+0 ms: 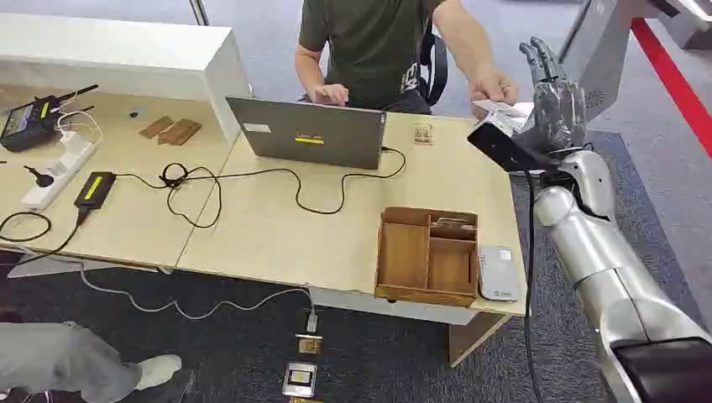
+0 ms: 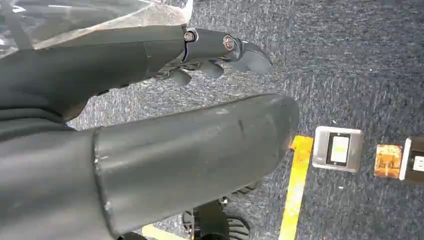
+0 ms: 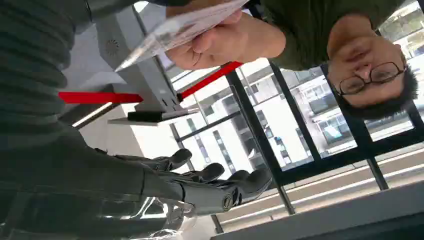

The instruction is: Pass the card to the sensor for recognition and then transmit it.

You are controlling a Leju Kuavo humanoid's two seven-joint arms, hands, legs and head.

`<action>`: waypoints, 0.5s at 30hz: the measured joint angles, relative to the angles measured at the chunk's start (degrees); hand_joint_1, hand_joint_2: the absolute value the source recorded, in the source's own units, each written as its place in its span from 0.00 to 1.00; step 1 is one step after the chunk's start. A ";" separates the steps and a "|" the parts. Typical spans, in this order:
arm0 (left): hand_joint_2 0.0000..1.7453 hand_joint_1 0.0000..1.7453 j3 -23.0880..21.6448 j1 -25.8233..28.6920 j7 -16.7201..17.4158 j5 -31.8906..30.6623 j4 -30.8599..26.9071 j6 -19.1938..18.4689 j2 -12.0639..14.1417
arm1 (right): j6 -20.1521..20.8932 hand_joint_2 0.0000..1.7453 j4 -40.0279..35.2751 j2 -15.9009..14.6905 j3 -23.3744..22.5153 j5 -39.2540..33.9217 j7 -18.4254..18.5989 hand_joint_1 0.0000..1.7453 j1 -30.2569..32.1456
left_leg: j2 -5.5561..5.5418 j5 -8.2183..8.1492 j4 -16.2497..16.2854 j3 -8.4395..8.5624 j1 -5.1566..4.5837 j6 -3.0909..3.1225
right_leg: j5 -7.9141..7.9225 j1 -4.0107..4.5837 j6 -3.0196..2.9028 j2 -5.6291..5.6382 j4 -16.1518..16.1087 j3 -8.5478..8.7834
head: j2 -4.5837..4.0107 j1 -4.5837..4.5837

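My right hand (image 1: 554, 101) is raised beside the table's far right corner, fingers stretched upward and apart, holding nothing; the right wrist view shows the same hand (image 3: 200, 185) bare. A person's hand (image 1: 494, 84) holds the pale card (image 1: 497, 112) just left of my hand, and up close the card (image 3: 185, 25) is pinched in that person's fingers (image 3: 225, 42), apart from mine. A white sensor pad (image 1: 497, 273) lies at the table's near right corner. My left hand (image 2: 150, 55) hangs over the carpet, fingers loosely extended, holding nothing.
A wooden compartment tray (image 1: 426, 256) stands next to the sensor pad. A grey laptop (image 1: 306, 132), trailing black cables (image 1: 193, 189) and a power strip (image 1: 59, 168) lie on the table (image 1: 277, 235). The person sits behind it. Small devices (image 1: 300, 378) lie on the floor.
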 joint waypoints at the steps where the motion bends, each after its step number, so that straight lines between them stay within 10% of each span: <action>1: 0.00 0.00 -0.07 0.03 0.00 0.00 0.00 0.00 0.00 | 0.00 1.00 0.20 0.09 0.24 0.00 0.02 0.00 -0.01 | 0.00 0.00 0.00 0.00 0.00 0.00 | 0.00 0.00 0.00 0.00 0.00 0.00 | 0.00 0.02; 3: 0.00 0.00 -0.13 0.07 0.04 0.04 0.02 0.00 0.00 | 0.02 1.00 0.48 0.37 0.54 0.00 0.04 0.00 -0.03 | 0.00 0.00 0.00 0.00 0.00 0.00 | 0.00 0.00 0.00 0.00 0.00 0.00 | 0.00 0.02; 4: 1.00 0.00 -0.15 0.07 0.09 0.13 0.02 -0.02 0.00 | 0.11 1.00 0.74 0.39 0.66 0.00 0.20 0.00 -0.05 | 0.00 0.00 0.00 0.00 0.00 0.00 | 0.00 0.00 0.00 0.00 0.00 0.00 | 0.00 0.00; 15: 1.00 0.00 -0.57 0.27 1.33 0.48 0.07 -0.02 0.00 | 1.01 1.00 6.54 -0.13 2.08 2.91 3.37 0.00 -0.25 | 0.00 0.00 0.01 0.00 0.00 0.00 | 0.00 -0.01 0.00 0.00 -0.03 -0.02 | 0.00 0.04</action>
